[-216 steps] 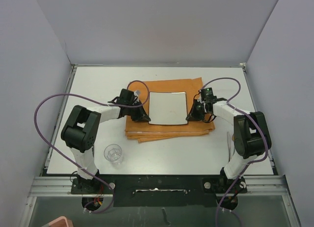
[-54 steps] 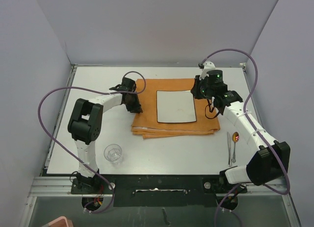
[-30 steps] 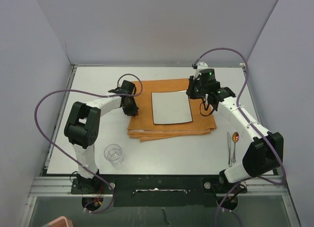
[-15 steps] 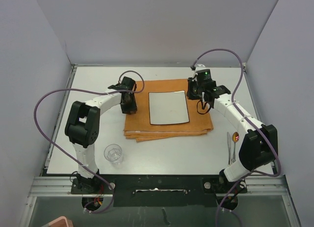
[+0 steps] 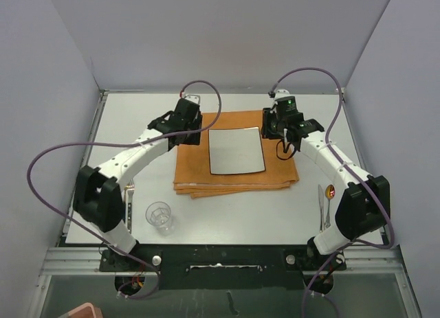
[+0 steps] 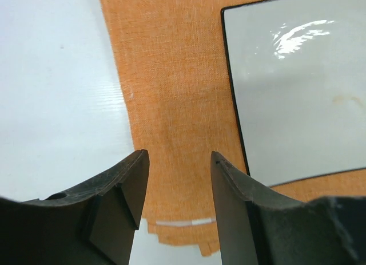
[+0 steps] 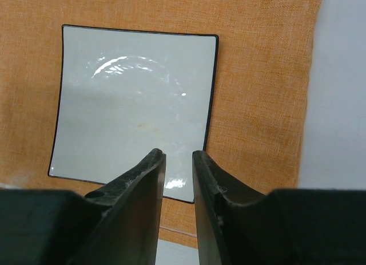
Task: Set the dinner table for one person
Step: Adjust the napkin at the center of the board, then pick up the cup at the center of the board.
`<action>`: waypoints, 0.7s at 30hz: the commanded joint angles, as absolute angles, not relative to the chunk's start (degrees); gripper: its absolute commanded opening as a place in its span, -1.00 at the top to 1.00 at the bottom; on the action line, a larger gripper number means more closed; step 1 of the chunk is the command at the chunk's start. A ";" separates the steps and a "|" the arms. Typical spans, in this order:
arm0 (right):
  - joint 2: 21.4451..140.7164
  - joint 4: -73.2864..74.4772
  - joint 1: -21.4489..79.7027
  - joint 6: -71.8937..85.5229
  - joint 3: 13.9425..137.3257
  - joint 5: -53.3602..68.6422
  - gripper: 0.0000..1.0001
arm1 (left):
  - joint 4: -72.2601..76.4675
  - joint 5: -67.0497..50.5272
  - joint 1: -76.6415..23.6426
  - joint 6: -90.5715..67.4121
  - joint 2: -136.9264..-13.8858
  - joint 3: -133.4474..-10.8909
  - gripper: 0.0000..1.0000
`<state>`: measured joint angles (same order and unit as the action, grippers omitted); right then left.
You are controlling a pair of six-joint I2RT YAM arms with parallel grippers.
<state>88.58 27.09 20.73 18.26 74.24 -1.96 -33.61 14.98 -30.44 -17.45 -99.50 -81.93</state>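
Note:
The off-white dinner table point(image 5: 137, 119) carries a folded orange cloth mat point(image 5: 192, 170) with a small square white plate point(image 5: 236, 151) on it. My left gripper point(image 5: 191, 134) hovers over the mat's far left part, open and empty. In the left wrist view the gripper point(image 6: 179, 162) is above the mat point(image 6: 171, 93), with the plate point(image 6: 297, 93) to its right. My right gripper point(image 5: 276, 131) hovers over the mat's far right part. In the right wrist view its fingers point(image 7: 179, 159) stand a narrow gap apart, empty, above the plate's point(image 7: 131, 99) edge.
A clear glass point(image 5: 159, 214) stands near the front left. A fork point(image 5: 129, 198) lies left of it. A knife point(image 5: 320, 207) and a spoon point(image 5: 330, 196) lie at the front right. Grey walls close in the table on three sides.
My left arm has risen from the mat's left edge and swung toward its far left corner, uncovering the fork. The mat, dragged about earlier, now lies still with the plate on it.

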 commanded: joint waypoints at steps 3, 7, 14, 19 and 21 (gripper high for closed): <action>84.40 25.55 21.12 18.50 75.18 -2.13 0.44 | -46.52 26.82 -31.89 -28.49 -80.85 -76.03 0.06; 83.28 25.09 21.18 18.48 74.49 -0.67 0.43 | -54.44 27.67 -32.30 -37.49 -71.54 -68.36 0.00; 83.50 23.36 22.63 16.76 74.68 18.36 0.44 | -64.66 33.55 -32.24 -53.39 -57.71 -61.09 0.00; 87.28 32.13 31.56 9.31 80.37 25.09 0.44 | -68.87 37.06 -32.18 -56.27 -55.58 -61.42 0.00; 87.72 34.64 35.19 7.74 80.87 25.52 0.43 | -69.25 38.27 -32.09 -55.64 -55.02 -61.64 0.00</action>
